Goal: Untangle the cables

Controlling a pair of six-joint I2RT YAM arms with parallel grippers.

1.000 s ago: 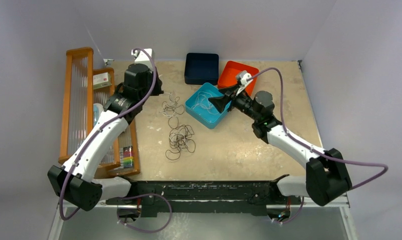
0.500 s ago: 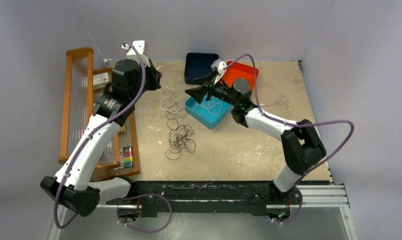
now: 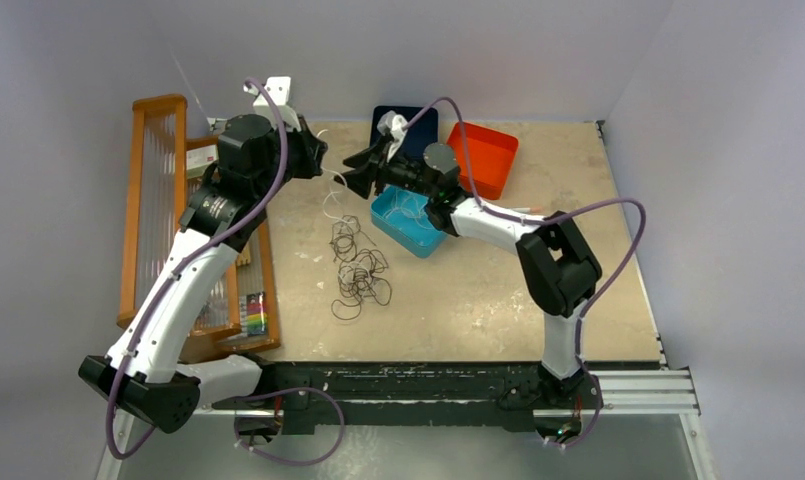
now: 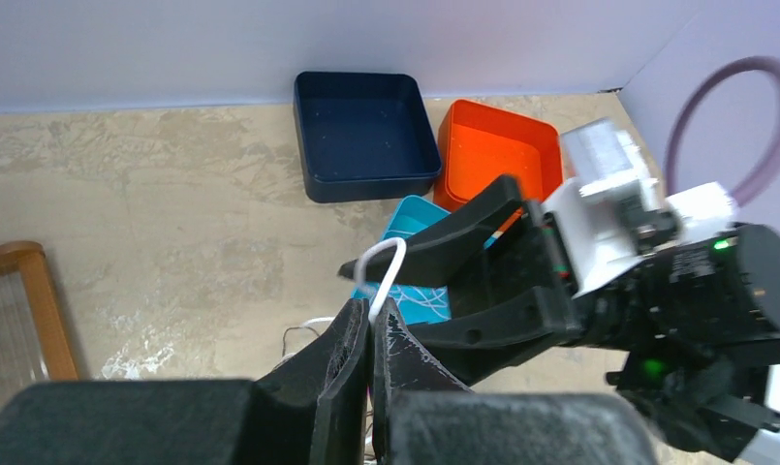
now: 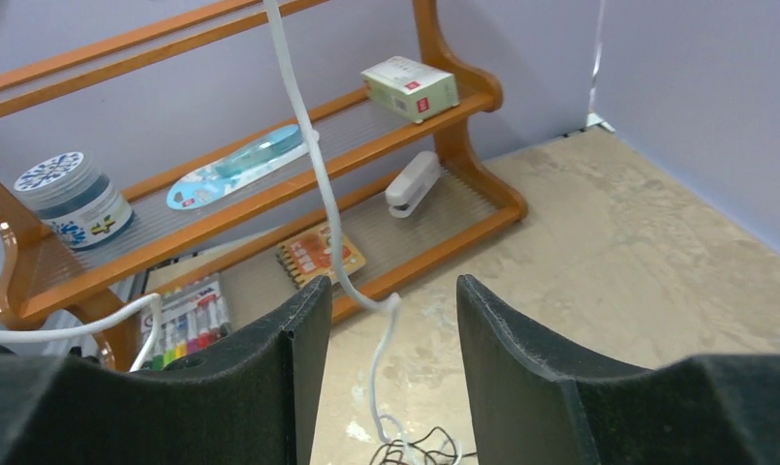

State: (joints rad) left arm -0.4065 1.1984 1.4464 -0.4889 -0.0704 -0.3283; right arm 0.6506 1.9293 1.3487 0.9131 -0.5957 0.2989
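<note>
- Top view: the left gripper (image 3: 321, 165) is at the far left of the table (image 3: 603, 320), with its jaws shut on one white cable (image 3: 330, 205).
- That cable hangs down to the tangle (image 3: 358, 270) of dark and white cables lying on the table, nearer the arm bases.
- The right gripper (image 3: 351, 176) reaches across, just beside the left one and above the far corner of the teal tray (image 3: 423, 240), where a few white strands lie.
- A navy tray (image 3: 418, 118) and an orange tray (image 3: 488, 160) sit behind, and a wooden rack (image 3: 158, 200) runs along the left edge.
- Left wrist view: the left jaws are pressed together, and a small loop of the white cable stands up out of their tips.
- The right gripper's black fingers spread just behind that loop. From here I cannot tell whether they touch it.
- Right wrist view: the right jaws stand apart and grip nothing.
- The white cable runs down through the gap, nearer the finger on the picture's left, and no contact with either pad shows. It goes on down to the tangle at the bottom edge.
- A stapler (image 5: 412, 182) and a small box (image 5: 410, 87) sit on the rack beyond.
- Step in hand, as I judge it: drawing one white cable out of the tangle, with the right gripper lining up for a second hold below the left's pinch.
- Next move: the right jaws should close squarely on that one strand, and then the two grippers should draw apart slowly. A thin strand snagged in the dark loops could drag the whole tangle along.
</note>
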